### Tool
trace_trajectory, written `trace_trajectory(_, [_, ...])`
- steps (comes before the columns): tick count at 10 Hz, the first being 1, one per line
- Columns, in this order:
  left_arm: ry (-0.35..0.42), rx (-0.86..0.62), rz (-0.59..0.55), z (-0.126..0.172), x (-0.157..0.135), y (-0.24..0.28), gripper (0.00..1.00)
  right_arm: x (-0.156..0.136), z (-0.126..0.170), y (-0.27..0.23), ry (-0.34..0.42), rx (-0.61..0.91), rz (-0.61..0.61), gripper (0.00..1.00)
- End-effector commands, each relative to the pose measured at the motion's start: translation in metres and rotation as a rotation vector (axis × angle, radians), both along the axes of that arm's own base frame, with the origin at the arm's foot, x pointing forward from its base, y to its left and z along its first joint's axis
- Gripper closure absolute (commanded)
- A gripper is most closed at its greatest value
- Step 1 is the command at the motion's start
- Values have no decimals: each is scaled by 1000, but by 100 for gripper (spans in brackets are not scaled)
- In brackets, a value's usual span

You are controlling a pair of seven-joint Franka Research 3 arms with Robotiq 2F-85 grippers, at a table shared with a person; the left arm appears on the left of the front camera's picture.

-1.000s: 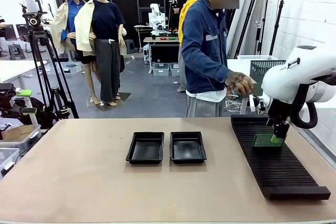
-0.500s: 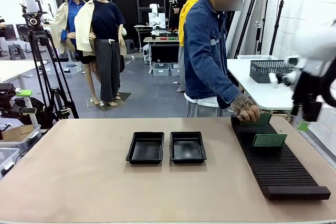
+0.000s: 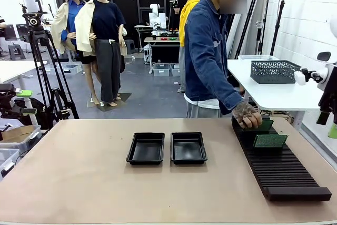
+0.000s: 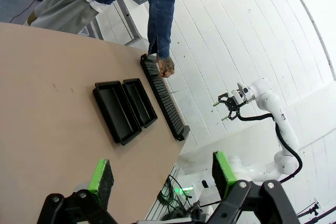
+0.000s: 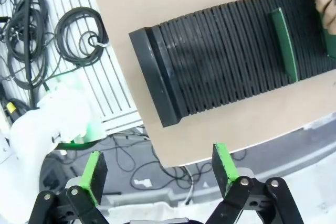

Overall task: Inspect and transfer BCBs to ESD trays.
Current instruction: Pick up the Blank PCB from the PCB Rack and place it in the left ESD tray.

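One BCB [image 3: 270, 140] stands on edge in the slotted rack [image 3: 279, 169]; it appears as a green strip [image 5: 284, 43] in the right wrist view. A person's hand [image 3: 247, 115] holds a second BCB [image 3: 265, 125] at the rack's far end. Two ESD trays [image 3: 145, 148] [image 3: 188, 147] lie side by side mid-table, both bare inside. My right gripper [image 5: 157, 169] hangs open and holds nothing, high off the table's right edge beyond the rack. My left gripper [image 4: 163, 177] is open too, off beyond the table's left edge, pointing nearly level across the table toward the trays [image 4: 126, 108].
The person stands at the far side, leaning over the rack's far end. A white side table with a mesh basket [image 3: 276, 70] stands behind on the right. Cables [image 5: 47, 30] lie on the floor below the table's right edge. My right arm [image 3: 329, 96] is at the picture's right edge.
My right gripper lifted off the board standing in the rack and swung up and away to the right. The person's hand came down to the rack's far end with a second board.
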State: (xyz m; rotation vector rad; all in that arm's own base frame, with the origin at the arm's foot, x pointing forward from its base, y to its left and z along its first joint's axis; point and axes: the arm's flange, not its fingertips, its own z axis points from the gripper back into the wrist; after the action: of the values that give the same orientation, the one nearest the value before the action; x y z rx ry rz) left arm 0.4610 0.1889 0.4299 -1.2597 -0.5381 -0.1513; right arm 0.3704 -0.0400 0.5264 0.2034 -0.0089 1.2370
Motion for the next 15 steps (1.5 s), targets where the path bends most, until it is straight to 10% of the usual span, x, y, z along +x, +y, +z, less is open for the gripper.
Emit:
trace_trajectory(1, [0, 2, 3, 1, 0, 1, 0, 8, -6, 5, -23, -40, 4, 0])
trace_trajectory(15, [0, 2, 3, 1, 0, 1, 0, 66, -31, 25, -134, -23, 69, 0])
